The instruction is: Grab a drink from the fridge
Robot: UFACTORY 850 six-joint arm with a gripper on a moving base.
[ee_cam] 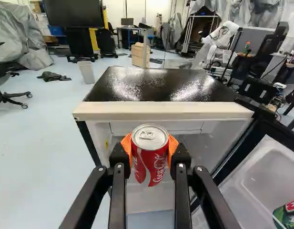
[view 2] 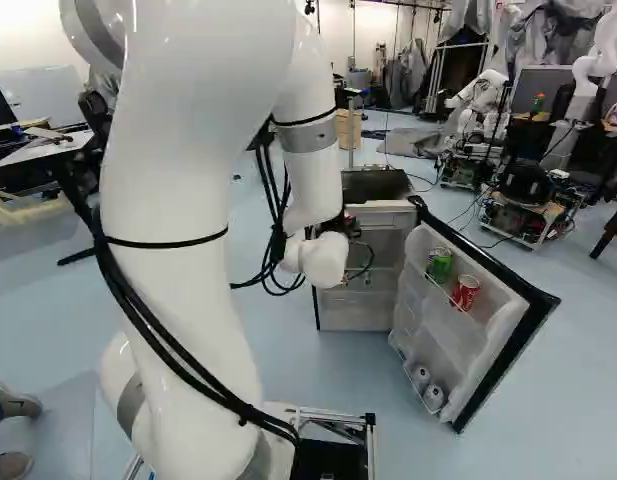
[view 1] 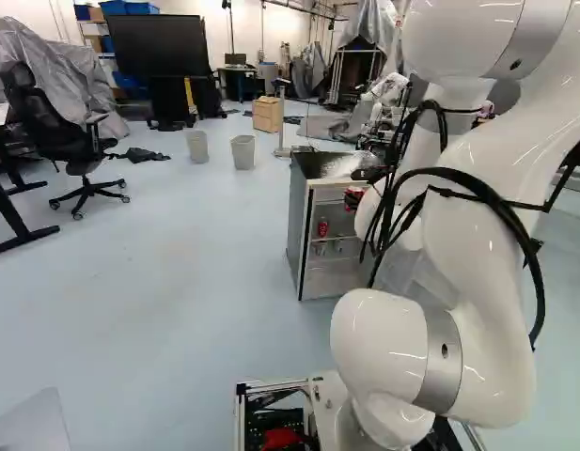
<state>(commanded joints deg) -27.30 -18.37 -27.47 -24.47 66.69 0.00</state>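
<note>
"Red aluminium drink can with a silver lid [ee_cam: 149, 160], roughly upright; where exactly is it?"

"Between the fingers of the black two-fingered gripper [view 1: 353, 197]; take twelve o'clock as straight ahead of that gripper, and the can sits right there at twelve."

"And the jaws?"

"Parted about as wide as the can; the orange pads touch it from both sides, so they have hold of it."

"What lies beyond?"

"The white fridge with a glossy black top [ee_cam: 156, 86], also at twelve; its front opening faces the gripper; I can't tell whether the can is inside or just outside that opening."

"The door?"

"The white-lined, black-edged fridge door [view 2: 438, 335] hangs open at about two o'clock; its upper rack bears a green metal can [view 2: 439, 265] with a red metal can [view 2: 466, 292] beside it; two silver-ended cans [view 2: 420, 377] lie in the lower rack."

"Anything farther off?"

"Light-grey plastic bin [ee_cam: 86, 71] at eleven; pale wooden box [ee_cam: 138, 56] near twelve, beyond the fridge; black swivel chair [view 1: 59, 141] towards ten; another robot, white and jointed [view 2: 478, 100], at one."
</note>
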